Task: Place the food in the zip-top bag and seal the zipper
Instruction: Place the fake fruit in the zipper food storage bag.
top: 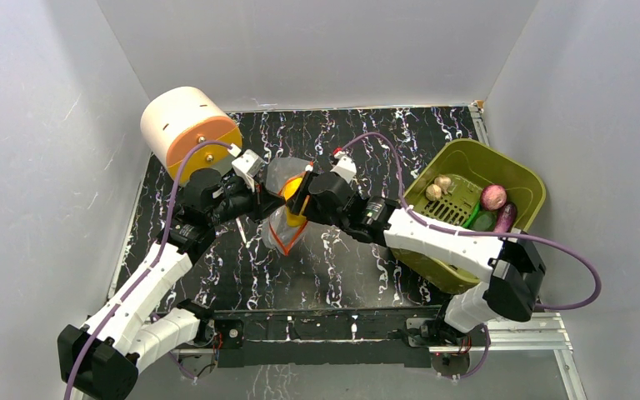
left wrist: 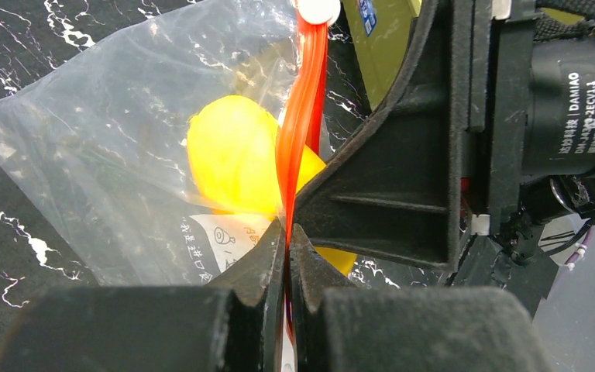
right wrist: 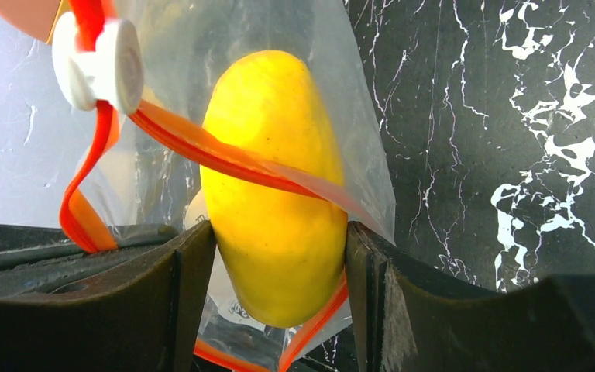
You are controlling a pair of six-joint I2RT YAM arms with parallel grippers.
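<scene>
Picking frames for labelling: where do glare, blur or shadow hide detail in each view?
Top external: even light, sharp, though the zip-top bag shows small. Left wrist: the bag's film glints, left fingers blur dark. Right wrist: the lemon is bright, right fingers shadowed.

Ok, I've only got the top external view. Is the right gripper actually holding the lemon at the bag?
Observer: Yes. The right wrist view shows the right gripper clamping the lemon on both sides.
Operator: Is it through the mouth?
Observer: Partly, it seems. One lip of the zipper crosses its front, and the clear zip-top bag covers its upper part.
Operator: And the left side?
Observer: The left gripper is pinched shut on the zipper.
</scene>
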